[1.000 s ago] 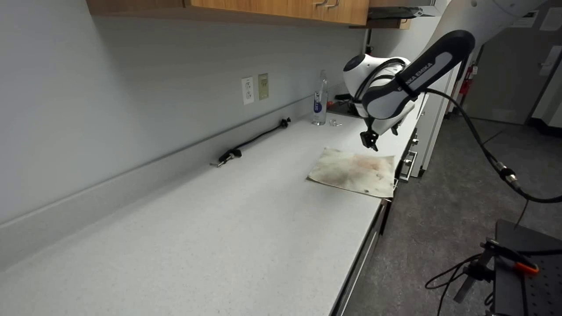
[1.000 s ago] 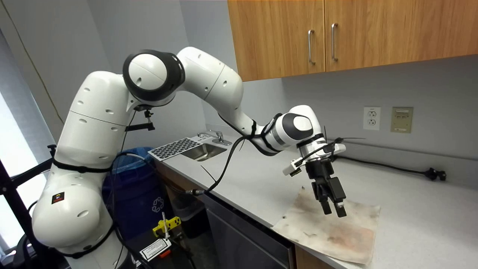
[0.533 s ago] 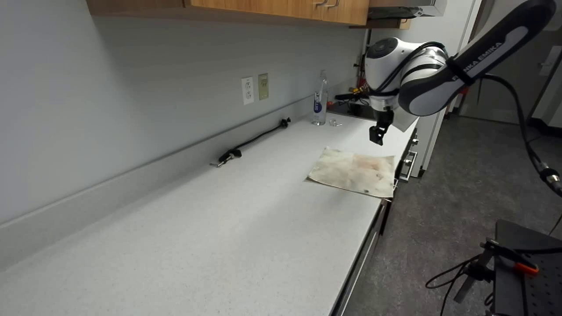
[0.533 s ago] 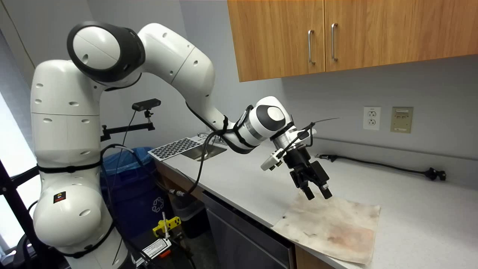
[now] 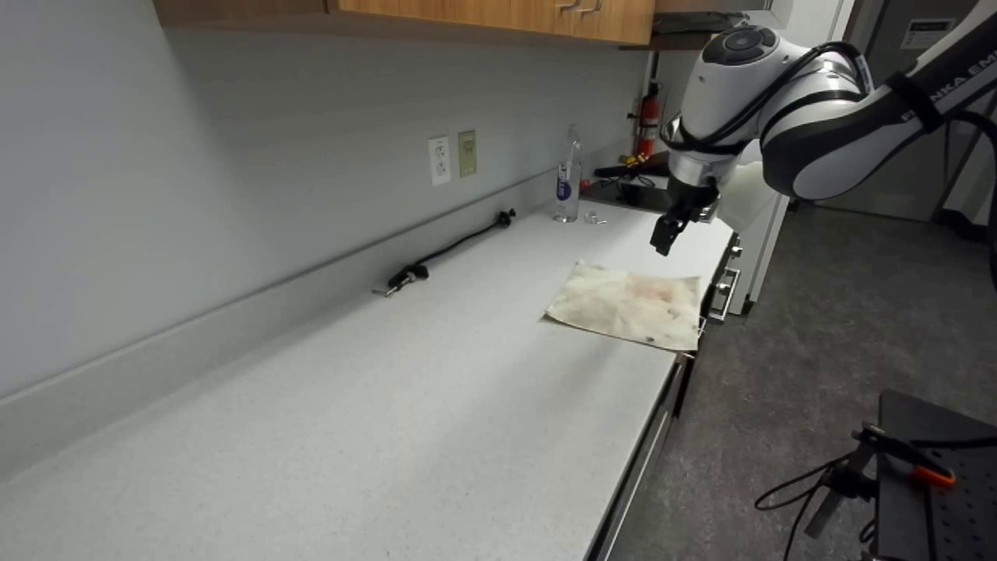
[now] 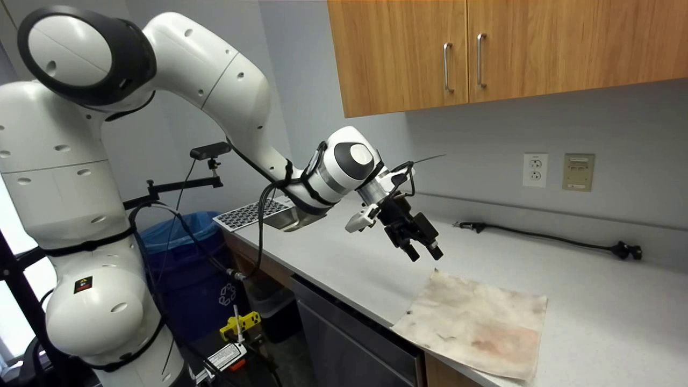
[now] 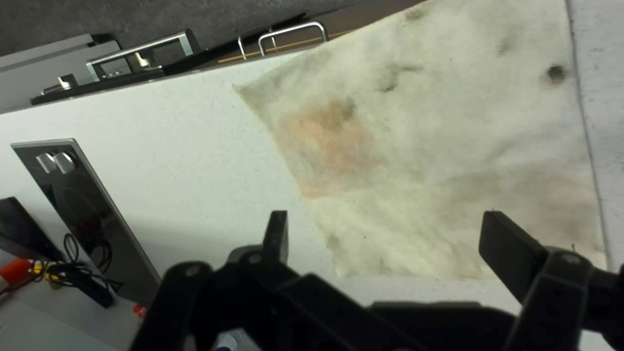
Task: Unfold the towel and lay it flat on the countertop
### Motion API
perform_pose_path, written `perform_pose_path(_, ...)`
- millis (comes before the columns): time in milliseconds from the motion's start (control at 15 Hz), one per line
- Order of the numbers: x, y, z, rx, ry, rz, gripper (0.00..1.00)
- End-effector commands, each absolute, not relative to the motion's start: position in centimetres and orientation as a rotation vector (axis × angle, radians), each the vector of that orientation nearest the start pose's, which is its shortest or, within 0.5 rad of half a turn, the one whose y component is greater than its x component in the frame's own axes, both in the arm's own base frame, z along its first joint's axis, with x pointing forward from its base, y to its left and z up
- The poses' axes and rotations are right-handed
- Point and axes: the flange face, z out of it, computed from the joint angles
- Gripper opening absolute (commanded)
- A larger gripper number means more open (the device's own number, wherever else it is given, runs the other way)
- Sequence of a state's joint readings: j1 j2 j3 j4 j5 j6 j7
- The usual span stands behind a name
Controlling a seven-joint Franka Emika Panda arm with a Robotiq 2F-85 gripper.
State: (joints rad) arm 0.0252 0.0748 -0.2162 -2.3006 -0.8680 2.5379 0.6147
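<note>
Spread flat on speckled counter (image 5: 374, 452), reaching front edge: stained cream towel (image 5: 627, 305). Over counter, gaping wide: claw (image 6: 424, 253). Near rear edge: plastic bottle (image 5: 568, 187). On wall (image 6: 462, 145): duplex outlet (image 6: 535, 170), wooden cabinets (image 6: 403, 54).

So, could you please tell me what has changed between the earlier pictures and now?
In an exterior view the arm has drawn back, carrying the gripper up and to the left in the picture, away from the towel. Nothing was taken hold of or let go; the jaws stand open. The towel stays spread on the countertop, and the clear bottle stands where it was.
</note>
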Motion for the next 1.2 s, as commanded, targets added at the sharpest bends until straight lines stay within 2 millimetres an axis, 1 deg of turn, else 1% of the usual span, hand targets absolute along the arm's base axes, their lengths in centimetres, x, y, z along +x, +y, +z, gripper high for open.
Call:
perform_pose_path(0,50.4,-7.9,34.0,2.665,-0.116,0.45,1.0)
perform_pose_path(267,49.1,-6.7,33.4,2.728,-0.103,0.515,1.0)
perform_pose_path(467,48.0,-6.2,31.9,2.764,-0.106,0.503,1.0)
perform_pose_path(533,49.4,-6.4,32.0,2.729,-0.083,0.483,1.0)
perform_pose_path(733,48.7,-6.1,31.2,2.746,-0.088,0.466,1.0)
perform_pose_path(1133,48.7,-6.2,31.3,2.746,-0.089,0.468,1.0)
